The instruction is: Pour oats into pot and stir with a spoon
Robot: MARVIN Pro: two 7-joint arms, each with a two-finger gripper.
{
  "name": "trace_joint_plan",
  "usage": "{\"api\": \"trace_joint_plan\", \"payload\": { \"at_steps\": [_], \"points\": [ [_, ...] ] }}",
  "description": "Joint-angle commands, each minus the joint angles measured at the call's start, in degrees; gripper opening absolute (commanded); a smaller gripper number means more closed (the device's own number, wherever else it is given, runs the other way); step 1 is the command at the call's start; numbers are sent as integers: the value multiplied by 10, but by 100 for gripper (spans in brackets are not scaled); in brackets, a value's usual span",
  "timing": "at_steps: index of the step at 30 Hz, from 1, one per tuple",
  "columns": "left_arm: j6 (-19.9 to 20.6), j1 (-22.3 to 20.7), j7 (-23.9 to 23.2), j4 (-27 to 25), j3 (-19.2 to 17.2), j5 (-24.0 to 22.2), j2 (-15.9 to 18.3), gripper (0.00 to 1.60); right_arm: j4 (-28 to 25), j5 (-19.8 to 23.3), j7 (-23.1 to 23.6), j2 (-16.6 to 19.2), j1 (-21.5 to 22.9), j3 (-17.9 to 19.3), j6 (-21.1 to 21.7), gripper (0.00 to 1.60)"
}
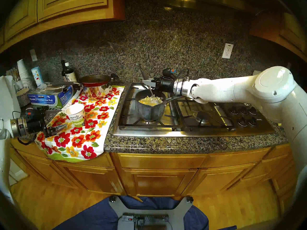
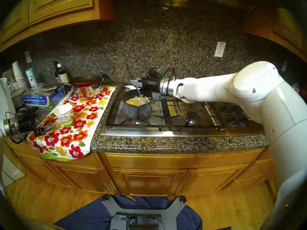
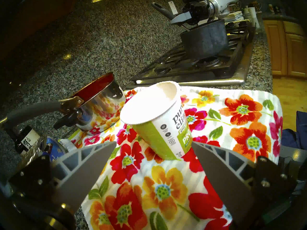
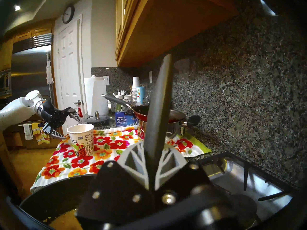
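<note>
The dark grey mottled pot (image 1: 149, 111) (image 2: 137, 111) (image 3: 205, 40) stands on the cooktop's left front burner, its steel handle pointing right. Tan oats (image 1: 151, 99) (image 2: 138, 100) lie in yellowish liquid inside it. My right gripper (image 1: 146, 82) (image 2: 133, 82) (image 4: 150, 151) hovers over the pot's far rim, shut on the spoon (image 1: 150, 91) (image 2: 138, 91). The spoon's dark handle (image 4: 160, 100) sticks up and its bowl is down in the oats. The "purely elizabeth" cup (image 1: 76, 115) (image 2: 65, 116) (image 3: 157, 118) (image 4: 82, 136) stands upright on the floral towel. My left gripper (image 1: 57, 118) (image 2: 47, 119) (image 3: 153, 143) is open, its fingertips just short of the cup.
A shiny steel pot with a red pan (image 1: 97, 88) on it sits at the towel's (image 1: 79, 140) back. A foil box (image 1: 48, 98), a dark bottle (image 1: 66, 73) and stacked white cups (image 1: 23, 73) crowd the left rear. Stove knobs (image 1: 244, 116) sit at the cooktop's right.
</note>
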Motion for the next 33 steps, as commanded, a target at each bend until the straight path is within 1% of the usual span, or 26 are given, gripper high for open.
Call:
{"api": "trace_joint_plan", "payload": {
  "at_steps": [1,7,19,20,21,23,25,26,27,28,29,33],
  "points": [
    [1,-10,0,-8,-13,-8,8,160,36,5,8,-7,6,7,16,0],
    [1,-10,0,-8,-13,-8,8,160,53,3,16,-13,-2,3,31,0],
    [1,-10,0,-8,-13,-8,8,160,49,2,23,-5,-1,-1,39,0],
    [1,-10,0,-8,-13,-8,8,160,48,2,24,-4,0,-1,39,6],
    [1,-10,0,-8,-13,-8,8,160,45,2,24,-2,2,-1,39,22],
    [1,-10,0,-8,-13,-8,8,160,36,2,27,3,7,-1,38,60],
    [1,-10,0,-8,-13,-8,8,160,31,3,28,5,9,0,37,78],
    [1,-10,0,-8,-13,-8,8,160,27,2,28,7,11,0,36,119],
    [1,-10,0,-8,-13,-8,8,160,23,2,28,9,13,0,36,142],
    [1,-10,0,-8,-13,-8,8,160,20,2,28,10,14,-1,35,156],
    [1,-10,0,-8,-13,-8,8,160,16,2,28,12,15,-1,35,160],
    [1,-10,0,-8,-13,-8,8,160,-1,0,28,18,23,-2,30,160]
  ]
}}
